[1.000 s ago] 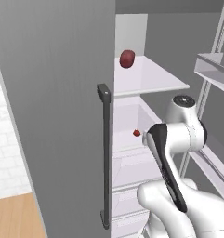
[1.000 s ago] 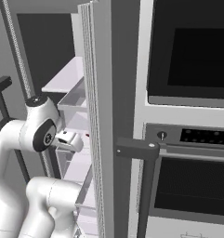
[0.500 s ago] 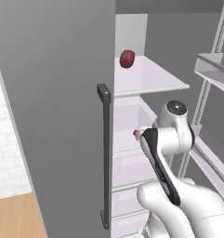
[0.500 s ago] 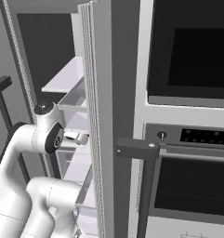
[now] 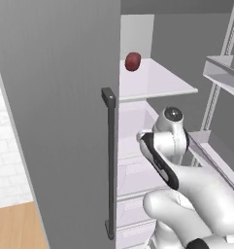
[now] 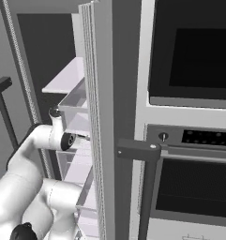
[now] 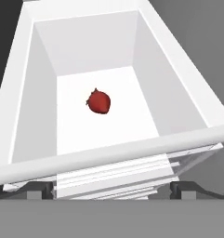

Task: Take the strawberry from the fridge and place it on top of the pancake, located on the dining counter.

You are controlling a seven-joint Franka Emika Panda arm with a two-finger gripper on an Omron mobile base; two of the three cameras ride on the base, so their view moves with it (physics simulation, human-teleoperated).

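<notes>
Red against white: strawberry [image 7: 99, 102] lying alone near the middle of a white fridge [image 5: 60, 97] compartment, well apart from every wall, seen from the hand camera looking down and in over the front lip. Gripper [image 7: 111, 190] poised outside that lip, jaws spread as wide as they go, empty, fingertips [image 7: 41, 191] showing at the bottom edge to either side of the berry's line. From the base cameras, arm [image 5: 162, 155] reaching into the open fridge below the upper shelf [image 5: 157, 82], where a larger dark red fruit [image 5: 133, 61] sits, not the target. Reach under way; pick not yet made. Best done, by the look of it, by clearing the front lip first, then descending with the berry centred between the fingers and closing gently, since so small and soft a thing could roll or squash. Worth keeping the wrist clear of the compartment's side walls and the door [image 6: 102, 117] edge on the way in and out.
</notes>
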